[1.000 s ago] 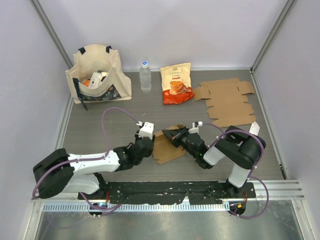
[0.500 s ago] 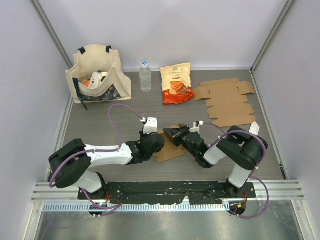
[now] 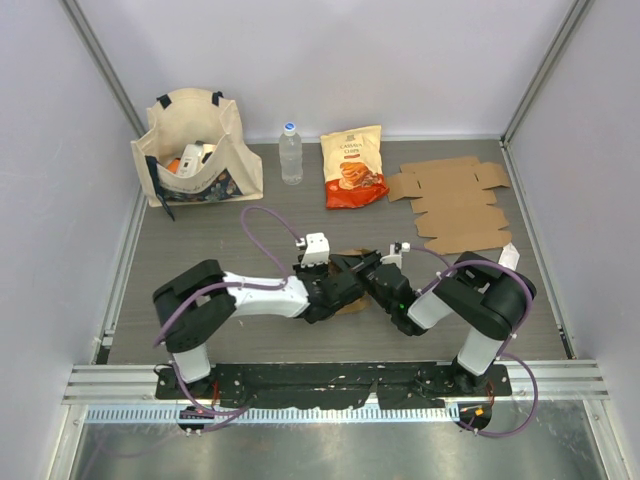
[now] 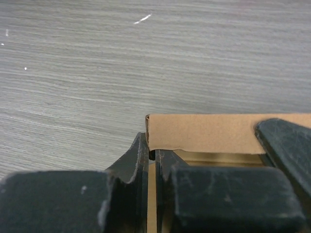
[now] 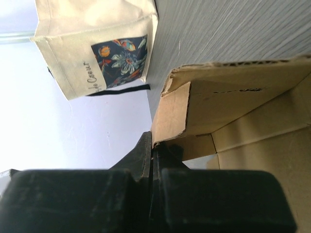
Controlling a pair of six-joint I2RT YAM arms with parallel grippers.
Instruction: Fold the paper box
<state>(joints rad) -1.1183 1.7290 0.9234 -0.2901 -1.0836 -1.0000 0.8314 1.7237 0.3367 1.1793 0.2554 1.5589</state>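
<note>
The brown paper box (image 3: pixel 353 306) lies near the front middle of the table, mostly hidden under both grippers. My left gripper (image 3: pixel 338 284) is shut on one of its thin flaps; in the left wrist view the gripper (image 4: pixel 151 148) pinches the cardboard edge just below an upright box wall (image 4: pixel 209 132). My right gripper (image 3: pixel 366 274) meets it from the right. In the right wrist view the gripper (image 5: pixel 153 145) is shut on the corner of a raised flap (image 5: pixel 214 102), with the box's inside open beyond it.
A cloth tote bag (image 3: pixel 195 145) stands at the back left, and also shows in the right wrist view (image 5: pixel 97 43). A water bottle (image 3: pixel 291 153) and a snack bag (image 3: pixel 354 166) are at the back middle. A flat unfolded cardboard blank (image 3: pixel 455 205) lies at the back right.
My left arm has swung to the right, bringing its gripper from the box's left edge over the box and against the right gripper. The right arm has barely moved.
</note>
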